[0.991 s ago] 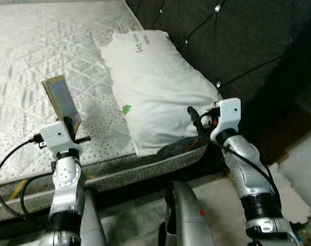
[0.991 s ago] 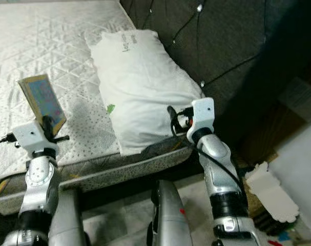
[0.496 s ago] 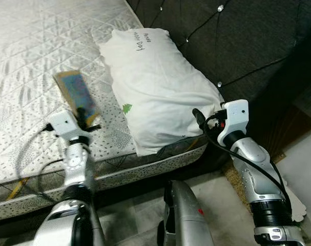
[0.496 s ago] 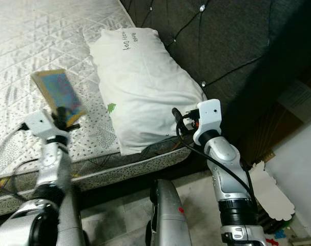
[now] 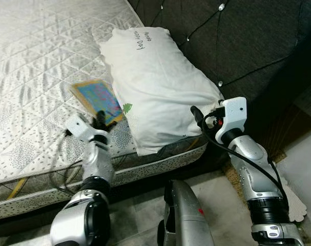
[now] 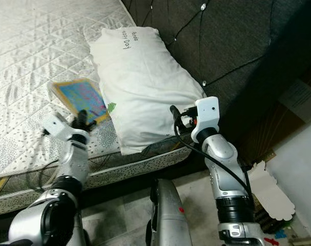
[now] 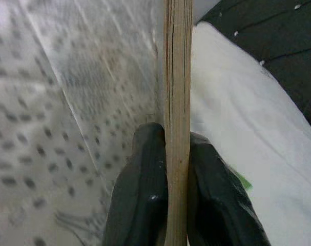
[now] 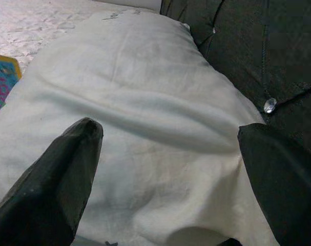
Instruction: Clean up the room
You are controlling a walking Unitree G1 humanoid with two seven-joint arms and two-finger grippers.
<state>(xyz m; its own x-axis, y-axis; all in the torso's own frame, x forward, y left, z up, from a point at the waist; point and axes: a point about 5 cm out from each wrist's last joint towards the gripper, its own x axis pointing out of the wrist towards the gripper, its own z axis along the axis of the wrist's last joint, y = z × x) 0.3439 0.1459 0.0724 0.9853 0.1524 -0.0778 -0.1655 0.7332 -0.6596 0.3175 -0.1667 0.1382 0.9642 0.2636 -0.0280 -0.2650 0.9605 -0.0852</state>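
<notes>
A thin book with a blue cover (image 5: 98, 100) is held low over the mattress (image 5: 37, 61), beside the white pillow (image 5: 155, 87). My left gripper (image 5: 101, 118) is shut on the book's near edge; in the left wrist view both fingers (image 7: 145, 189) clamp the book's tan edge (image 7: 177, 102). My right gripper (image 5: 195, 114) is open at the pillow's near right corner, and its fingers (image 8: 58, 184) stand wide apart before the pillow (image 8: 145, 123).
A dark tufted headboard (image 5: 237, 36) rises behind the pillow. The mattress's front edge (image 5: 145, 166) runs across below both grippers. Pale floor (image 5: 222, 205) lies to the right of my body, with a white scalloped object (image 6: 270, 197) on it.
My left arm has swung right and lowered the book from upright to nearly flat beside the pillow. The right arm has hardly moved. The camera shifted slightly.
</notes>
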